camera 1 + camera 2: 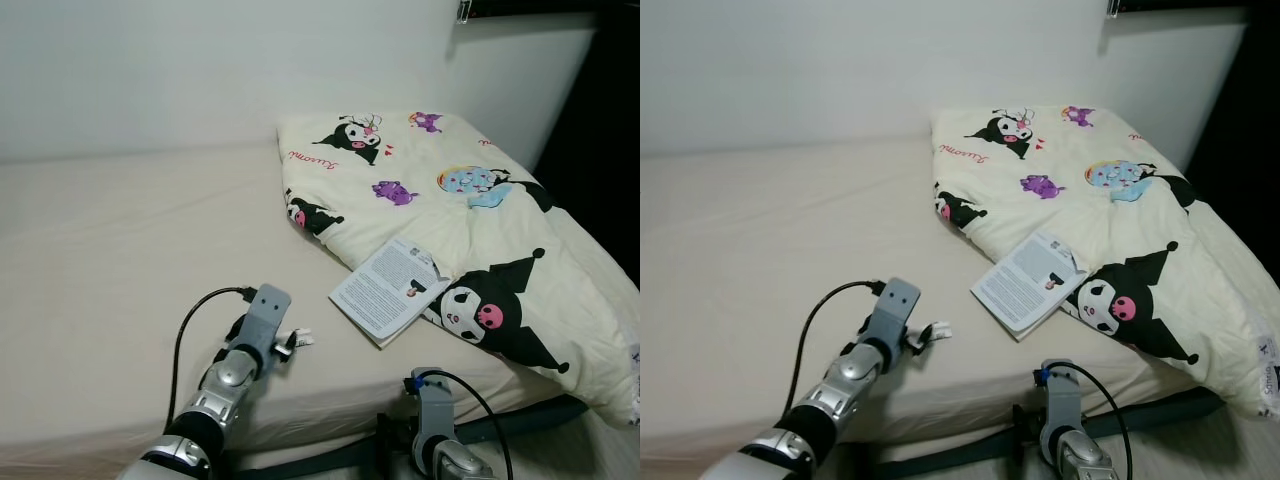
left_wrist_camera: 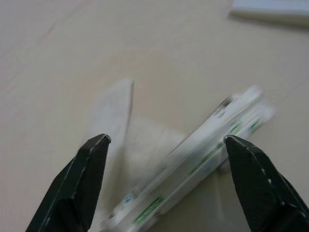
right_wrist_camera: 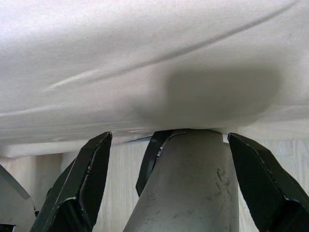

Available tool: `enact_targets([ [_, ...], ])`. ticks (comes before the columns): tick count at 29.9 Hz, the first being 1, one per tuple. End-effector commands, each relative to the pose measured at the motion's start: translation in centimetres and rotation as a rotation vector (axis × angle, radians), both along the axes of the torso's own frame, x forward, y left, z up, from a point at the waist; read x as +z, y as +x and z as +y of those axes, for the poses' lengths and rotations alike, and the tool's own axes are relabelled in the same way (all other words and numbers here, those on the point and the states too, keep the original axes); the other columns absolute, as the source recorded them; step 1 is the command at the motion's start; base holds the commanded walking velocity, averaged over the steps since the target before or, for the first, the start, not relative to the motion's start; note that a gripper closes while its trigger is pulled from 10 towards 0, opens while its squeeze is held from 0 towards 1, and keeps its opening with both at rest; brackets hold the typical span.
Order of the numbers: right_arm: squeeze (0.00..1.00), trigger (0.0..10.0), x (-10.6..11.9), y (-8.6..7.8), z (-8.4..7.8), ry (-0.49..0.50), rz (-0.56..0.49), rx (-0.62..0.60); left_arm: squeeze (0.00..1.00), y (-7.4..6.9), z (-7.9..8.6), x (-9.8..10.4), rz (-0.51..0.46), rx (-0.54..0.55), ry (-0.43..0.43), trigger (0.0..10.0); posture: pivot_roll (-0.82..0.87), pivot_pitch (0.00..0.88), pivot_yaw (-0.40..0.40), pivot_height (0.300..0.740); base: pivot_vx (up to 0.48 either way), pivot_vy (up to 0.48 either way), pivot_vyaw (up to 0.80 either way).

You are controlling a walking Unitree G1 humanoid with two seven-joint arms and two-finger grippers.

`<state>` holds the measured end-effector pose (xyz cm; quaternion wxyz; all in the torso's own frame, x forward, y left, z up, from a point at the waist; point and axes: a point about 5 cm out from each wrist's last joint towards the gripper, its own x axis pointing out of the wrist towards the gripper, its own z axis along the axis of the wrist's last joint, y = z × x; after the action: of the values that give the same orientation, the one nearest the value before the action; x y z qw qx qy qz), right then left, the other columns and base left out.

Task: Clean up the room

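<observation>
The bed [image 1: 110,270] takes up most of what I see, its plain cream sheet bare on my left side, with a cartoon-print quilt [image 1: 470,230] heaped toward the right and a closed booklet [image 1: 388,290] lying at the quilt's near edge. My left gripper [image 1: 290,343] is low over the sheet near the bed's front edge, its fingers spread wide around a small white wrapper [image 2: 193,159], a thin flat packet with green print that lies on a scrap of tissue [image 2: 116,121]. I judge both to be nearly weightless, soft and easily crumpled; the packet looks slick, so it may skid on the sheet if I nudge it, and I would close across its narrow width near the middle, pressing slightly into the mattress so the lower edge is caught. My right gripper [image 3: 166,183] hangs below the mattress edge, fingers apart and holding nothing. The head views place the litter well apart from the booklet but show it as a mere white speck; my left wrist view reveals the packet's shape and the tissue under it, while my right wrist view shows the sheet's underside and wooden floor [image 3: 125,159]
</observation>
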<state>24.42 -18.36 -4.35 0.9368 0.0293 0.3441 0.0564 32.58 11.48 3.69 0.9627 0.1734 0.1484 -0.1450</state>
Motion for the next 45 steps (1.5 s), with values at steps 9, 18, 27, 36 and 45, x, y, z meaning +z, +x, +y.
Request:
enact_targets([
  [9, 0.00, 10.0, -1.2, -1.8, 0.0, 0.003, 0.040, -0.016, 0.00, -1.0, 0.5, -1.2, 0.035, -0.090, 0.081, 10.0, -0.12, 0.095, 0.027, 0.515, 0.000, 0.000, 0.00],
  [18, 0.00, 10.0, -1.8, -3.0, 0.1, 0.013, 0.055, -0.025, 0.00, -0.7, -1.0, -0.7, -0.017, -0.108, 0.113, 10.0, -0.13, 0.144, 0.034, 0.515, 0.000, 0.000, 0.00],
  [27, 0.00, 10.0, -2.3, -4.3, -0.2, 0.017, 0.069, -0.038, 0.00, 0.6, -1.1, 0.8, -0.112, -0.058, 0.232, 10.0, -0.14, 0.190, 0.044, 0.515, 0.000, 0.000, 0.00],
  [36, 0.00, 10.0, -2.3, -4.7, -0.2, 0.024, 0.056, -0.049, 0.00, 1.1, 0.5, 1.1, -0.159, -0.144, 0.518, 10.0, -0.15, 0.217, 0.050, 0.515, 0.000, 0.000, 0.00],
  [45, 0.00, 10.0, -2.4, -5.1, -0.2, 0.024, 0.058, -0.053, 0.00, 2.1, 3.3, 1.8, -0.118, -0.032, 0.546, 10.0, -0.15, 0.229, 0.054, 0.515, 0.000, 0.000, 0.00],
])
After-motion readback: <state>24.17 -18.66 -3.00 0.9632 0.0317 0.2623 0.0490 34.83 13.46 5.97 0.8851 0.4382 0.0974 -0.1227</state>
